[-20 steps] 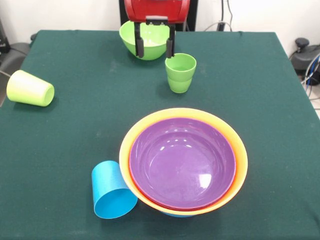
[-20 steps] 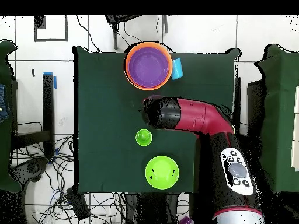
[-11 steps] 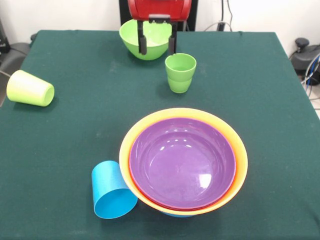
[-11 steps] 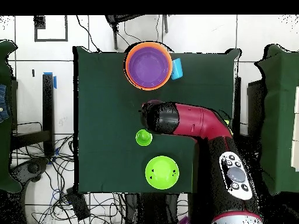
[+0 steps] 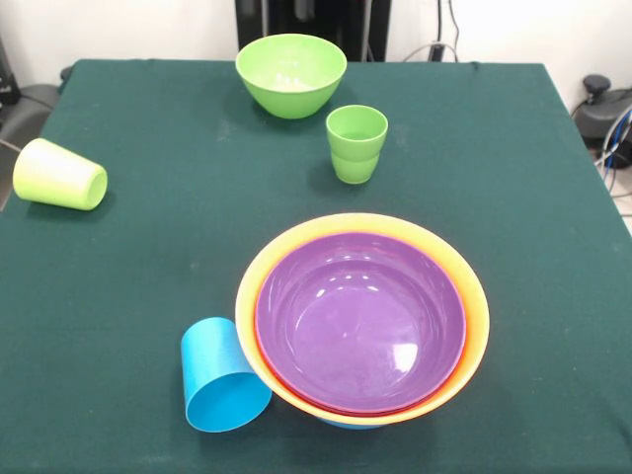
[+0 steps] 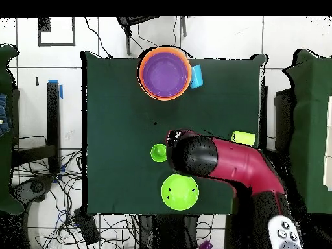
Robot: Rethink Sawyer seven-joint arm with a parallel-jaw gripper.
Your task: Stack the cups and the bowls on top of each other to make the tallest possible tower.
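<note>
From across the table (image 5: pixel 148 276), with its dark green cloth, the tower (image 5: pixel 361 318) sits toward six o'clock: a big orange bowl's rim outermost, a thin red rim inside it, a wide purple bowl (image 5: pixel 360 318) nested on top, and a sliver of blue showing under the near edge. The sky blue cup (image 5: pixel 221 377) lies on its side at the tower's eight o'clock, its open mouth facing the near edge and its wall touching or almost touching the orange rim. The yellow-green cup (image 5: pixel 59 175) lies tipped over far out at ten o'clock, close to the table's edge, well apart from everything else. The ridged green cup (image 5: pixel 356 143) stands upright at the tower's twelve o'clock, mouth up. Beyond it, toward eleven o'clock, the green bowl (image 5: pixel 290 74) stands upright and empty near the far edge.

In the overhead view the red and black arm (image 6: pixel 224 162) reaches over the table, its dark rounded end hanging just beside the ridged green cup (image 6: pixel 158 153) and the green bowl (image 6: pixel 179 192). The gripper is hidden beneath that end there and does not show in the front view, so I cannot tell how far open it is, but it has hold of nothing.
</note>
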